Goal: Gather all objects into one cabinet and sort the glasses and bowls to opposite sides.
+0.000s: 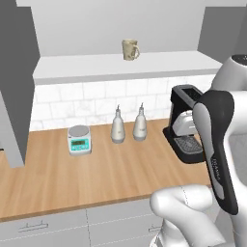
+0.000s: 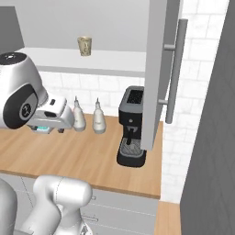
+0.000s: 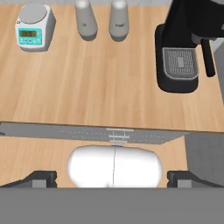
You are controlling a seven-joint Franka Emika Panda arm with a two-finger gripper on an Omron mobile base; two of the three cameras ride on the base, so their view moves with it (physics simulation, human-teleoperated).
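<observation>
A cream-beige mug (image 1: 130, 49) (image 2: 84, 46) stands alone and upright on the white shelf floor of the open wall cabinet (image 1: 96, 70) (image 2: 114, 59). The cabinet's grey right door (image 2: 156, 78) hangs open, showing its silver bar handle (image 2: 175, 69). My gripper (image 3: 113, 178) hovers high over the front edge of the wooden counter and points down. Its fingertips (image 3: 42, 176) are far apart, so it is open and holds nothing. The mug sits well above and behind it. The blue cups and the brown bowl are out of view.
On the wooden counter (image 1: 96, 169) stand a small white scale (image 1: 79, 139) (image 3: 33, 21), two grey-white bottles (image 1: 118, 126) (image 1: 140, 123) and a black coffee machine (image 1: 185, 123) (image 2: 132, 126) (image 3: 183, 52). The cabinet's left door (image 1: 17, 82) is swung open. Grey drawers (image 1: 58, 224) lie below.
</observation>
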